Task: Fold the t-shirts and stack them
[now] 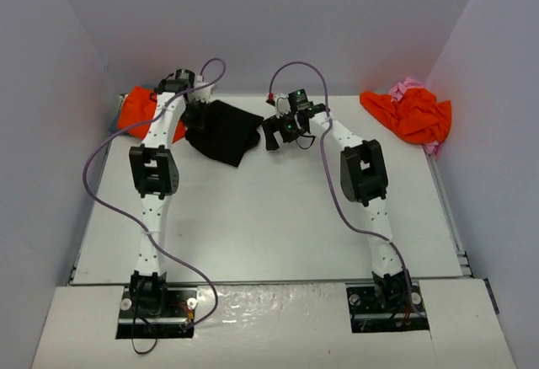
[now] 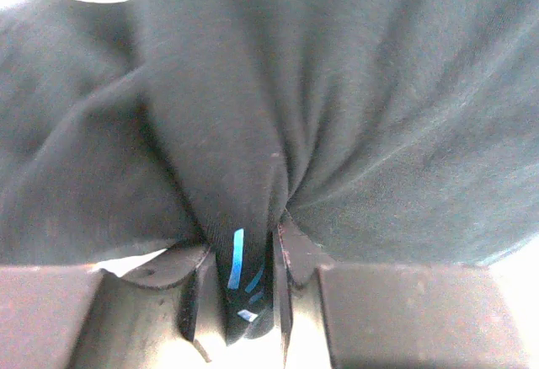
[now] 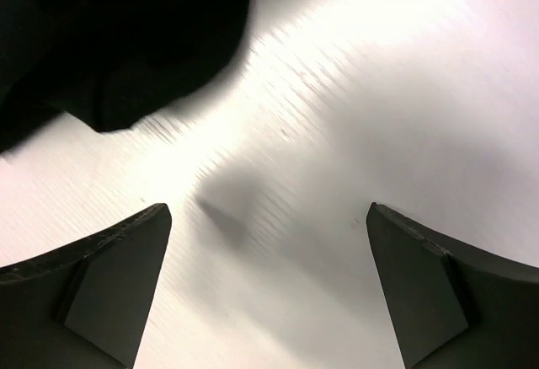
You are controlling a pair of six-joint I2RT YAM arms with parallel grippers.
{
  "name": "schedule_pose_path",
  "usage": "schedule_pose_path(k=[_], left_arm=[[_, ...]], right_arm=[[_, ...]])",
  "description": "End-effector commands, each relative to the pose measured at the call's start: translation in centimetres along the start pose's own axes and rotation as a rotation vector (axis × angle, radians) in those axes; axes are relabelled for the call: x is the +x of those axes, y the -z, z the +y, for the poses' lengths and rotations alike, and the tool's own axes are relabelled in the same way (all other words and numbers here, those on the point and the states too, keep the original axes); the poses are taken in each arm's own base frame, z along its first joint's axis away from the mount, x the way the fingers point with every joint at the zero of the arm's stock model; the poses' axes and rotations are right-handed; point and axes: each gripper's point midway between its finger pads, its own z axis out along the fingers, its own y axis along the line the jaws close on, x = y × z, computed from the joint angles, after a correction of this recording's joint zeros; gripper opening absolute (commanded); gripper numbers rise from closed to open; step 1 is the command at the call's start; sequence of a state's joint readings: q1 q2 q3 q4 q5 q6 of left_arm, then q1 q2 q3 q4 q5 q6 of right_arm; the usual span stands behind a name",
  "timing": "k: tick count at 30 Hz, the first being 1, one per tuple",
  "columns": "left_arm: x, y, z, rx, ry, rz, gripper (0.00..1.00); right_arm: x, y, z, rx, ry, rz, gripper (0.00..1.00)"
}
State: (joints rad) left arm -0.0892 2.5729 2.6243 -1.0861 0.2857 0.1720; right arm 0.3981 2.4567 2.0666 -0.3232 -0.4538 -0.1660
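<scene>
The black t-shirt [image 1: 226,133] lies folded between left arm [image 1: 156,167] and right arm [image 1: 362,171].

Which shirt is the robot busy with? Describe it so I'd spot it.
Look at the far side of the white table, left of centre. The black t-shirt lies folded there, pinched by the left gripper. It alone is dark; the left-corner t-shirt and right-corner t-shirt are orange.

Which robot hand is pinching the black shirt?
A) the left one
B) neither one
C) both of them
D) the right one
A: the left gripper is shut on a fold of the black shirt, while the right gripper is wide open with only the bare table between its fingers.
</scene>
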Motion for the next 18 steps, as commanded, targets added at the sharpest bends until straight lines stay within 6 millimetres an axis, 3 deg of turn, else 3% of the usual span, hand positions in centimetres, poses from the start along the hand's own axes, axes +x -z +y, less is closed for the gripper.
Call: schedule_pose_path(k=[1,7,15,16,18], left_arm=[[-5.9,10.0,6.3,-0.308,-0.015,-0.255,0.00],[-7.6,18.6,11.7,-0.497,0.016,-0.399,0.00],[-4.8,25.0,22.1,-0.803,0.197,-0.456,0.00],[-4.8,24.7,22.9,-0.828,0.187,-0.454,0.09],[-4.3,23.0,24.0,-0.881,0.142,-0.390,0.56]], right_arm=[[-0.2,1.5,1.8,-0.009,0.025,-0.001,1.00],[0.3,0.9,2.8,-0.030,0.020,0.006,1.00],[0.5,1.1,3.3,-0.036,0.030,0.007,1.00],[0.4,1.1,3.4,-0.039,0.028,0.005,1.00],[0.5,0.8,3.8,-0.049,0.025,0.007,1.00]])
